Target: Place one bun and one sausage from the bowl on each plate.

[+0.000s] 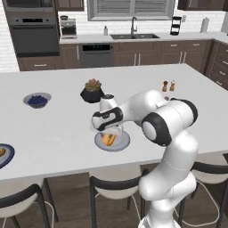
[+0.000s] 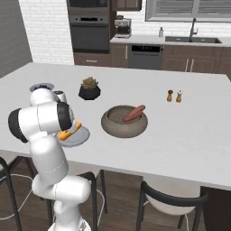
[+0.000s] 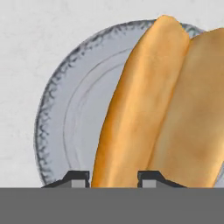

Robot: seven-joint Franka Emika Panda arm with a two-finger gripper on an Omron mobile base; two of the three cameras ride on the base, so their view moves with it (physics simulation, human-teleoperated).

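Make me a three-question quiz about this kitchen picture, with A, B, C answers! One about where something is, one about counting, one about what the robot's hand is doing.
1. Where does the sausage lie?
A. In the wide grey bowl
B. On the floor
C. In the sink

2. How many small shakers stand on the island counter?
A. Five
B. None
C. Two

3. What is the gripper doing?
A. Wide open over the berries
B. Shut on the bun above the light grey plate
C. Holding the plant pot

Answers:
1 A: it leans on the bowl's rim in the right base view.
2 C: a pair stands side by side.
3 B: in the hand view the tips flank the bun.
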